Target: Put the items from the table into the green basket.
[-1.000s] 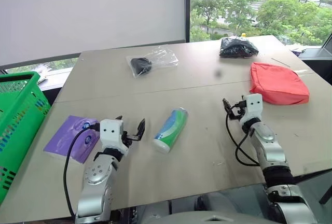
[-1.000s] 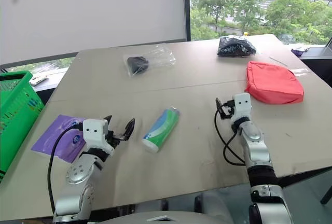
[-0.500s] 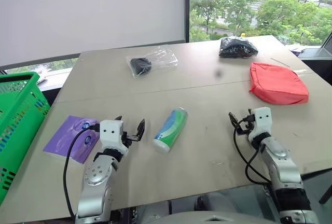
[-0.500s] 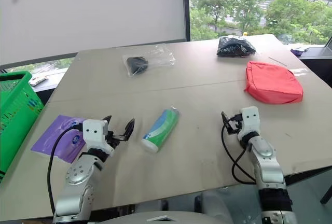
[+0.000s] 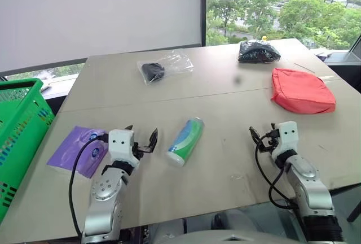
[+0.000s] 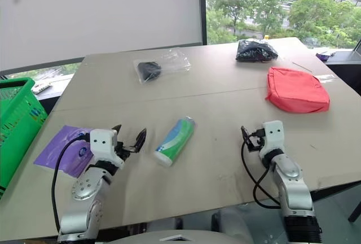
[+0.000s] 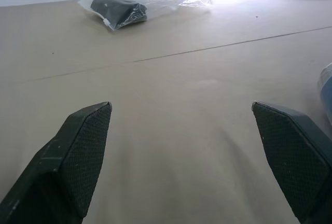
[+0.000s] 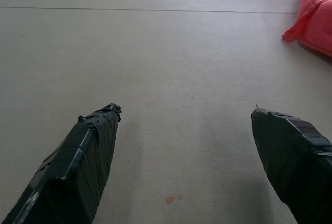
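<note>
Surface [image 5: 225,103]: matte beige-tan top with a thin seam running across its middle.
Basket [image 5: 20,120]: bright green lattice plastic, sitting off the near left edge.
Items: soft purple tissue pack [image 5: 78,150] lying near left; labelled tube [image 5: 186,140] lying near centre; clear bag [image 5: 164,66] far centre; black crinkly bundle [image 5: 258,51] far right; flat red pouch [image 5: 303,90] at right.
Left gripper [image 5: 142,143]: jaws gaping wide, holding nothing, hovering level between pack and tube.
Right gripper [image 5: 260,136]: jaws spread wide, empty, pointing slightly downward near the pouch.

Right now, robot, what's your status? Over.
Left gripper and right gripper open, empty. All items on the table, tissue pack nearest. Green basket far left. Nothing in the way.
</note>
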Tool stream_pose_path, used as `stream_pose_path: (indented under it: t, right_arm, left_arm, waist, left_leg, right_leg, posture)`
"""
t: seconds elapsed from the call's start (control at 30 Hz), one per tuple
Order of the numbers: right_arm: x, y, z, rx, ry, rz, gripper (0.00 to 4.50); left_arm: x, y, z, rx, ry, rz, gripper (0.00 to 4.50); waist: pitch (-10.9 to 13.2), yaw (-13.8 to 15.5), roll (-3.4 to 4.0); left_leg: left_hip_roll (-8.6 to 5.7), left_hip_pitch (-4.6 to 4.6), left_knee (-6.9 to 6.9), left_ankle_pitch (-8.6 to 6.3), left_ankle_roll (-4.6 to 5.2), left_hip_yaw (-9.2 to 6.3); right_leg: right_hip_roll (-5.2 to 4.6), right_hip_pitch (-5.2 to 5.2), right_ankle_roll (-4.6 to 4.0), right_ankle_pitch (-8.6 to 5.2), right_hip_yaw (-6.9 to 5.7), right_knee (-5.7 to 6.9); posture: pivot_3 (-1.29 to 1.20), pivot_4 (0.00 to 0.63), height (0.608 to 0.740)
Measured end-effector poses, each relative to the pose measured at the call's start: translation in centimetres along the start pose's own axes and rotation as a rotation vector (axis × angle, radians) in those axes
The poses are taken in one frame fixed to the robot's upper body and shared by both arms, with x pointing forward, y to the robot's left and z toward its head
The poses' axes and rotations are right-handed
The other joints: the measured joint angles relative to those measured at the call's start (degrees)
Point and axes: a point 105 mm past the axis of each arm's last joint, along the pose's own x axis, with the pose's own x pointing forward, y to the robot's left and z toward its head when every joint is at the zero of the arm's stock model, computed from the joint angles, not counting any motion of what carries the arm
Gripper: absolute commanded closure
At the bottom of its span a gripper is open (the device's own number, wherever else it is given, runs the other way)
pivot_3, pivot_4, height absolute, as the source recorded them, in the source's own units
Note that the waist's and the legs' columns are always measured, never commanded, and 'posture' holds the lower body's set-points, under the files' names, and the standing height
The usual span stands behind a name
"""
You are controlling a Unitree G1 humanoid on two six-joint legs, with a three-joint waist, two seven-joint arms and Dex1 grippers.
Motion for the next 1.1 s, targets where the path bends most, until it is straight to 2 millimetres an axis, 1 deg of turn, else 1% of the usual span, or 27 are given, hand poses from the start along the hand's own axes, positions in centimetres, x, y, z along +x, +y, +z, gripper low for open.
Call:
stream_pose_path:
  t: [0.13,0.27,0.47,0.67,0.87,1.1]
  right_arm:
    - [0.1,0.0,0.1,0.002,-0.009,-0.004,0.18]
    - [0.4,0.2,0.7,0.013,-0.038,-0.016,0.18]
    - [0.6,0.7,0.4,0.018,-0.025,-0.037,0.18]
    - [1.4,0.8,1.8,0.017,-0.064,-0.046,0.18]
    - [1.6,0.7,1.7,0.017,-0.059,-0.047,0.18]
    - [1.8,0.7,1.6,0.014,-0.055,-0.047,0.18]
  left_arm:
    - [0.2,-0.2,-0.2,-0.034,0.013,0.009,0.02]
    - [0.3,-0.1,-0.2,-0.037,0.02,0.017,0.02]
    - [0.5,0.0,-0.1,-0.032,0.016,0.024,0.02]
    - [1.0,0.0,0.1,-0.008,0.024,0.039,0.02]
    - [1.2,0.1,0.4,0.001,0.015,0.047,0.02]
    - [1.2,0.1,0.3,0.007,0.025,0.051,0.02]
  waist:
    - [0.0,0.0,0.0]
    - [0.0,-0.1,-0.01]
    - [0.0,-0.1,0.0]
    - [0.0,-0.3,-0.02]
    - [0.0,-0.3,-0.02]
    - [0.0,-0.9,-0.02]
  left_leg:
    - [0.0,0.0,0.0,0.0,0.0,-0.01]
    - [0.0,0.01,0.0,0.0,-0.01,-0.02]
    - [0.0,-0.01,0.0,-0.01,-0.03,0.0]
    - [0.0,-0.01,0.0,-0.01,-0.05,-0.02]
    - [0.0,-0.01,0.0,-0.02,-0.07,0.0]
    - [0.0,-0.01,0.0,-0.02,-0.07,-0.01]
  right_leg:
    - [0.01,0.0,0.0,0.0,-0.01,0.0]
    - [0.02,0.0,0.0,0.0,-0.01,0.0]
    - [0.0,0.0,0.0,0.0,0.01,0.0]
    - [0.01,0.0,0.01,0.01,0.0,0.0]
    - [0.0,0.0,0.01,0.01,0.01,-0.01]
    - [0.0,0.0,0.02,0.01,0.01,0.0]
  posture:
    - [0.06,0.0,0.74]
    - [0.05,0.0,0.74]
    - [0.05,0.0,0.74]
    - [0.05,0.0,0.74]
    - [0.05,0.0,0.74]
    - [0.05,0.0,0.74]
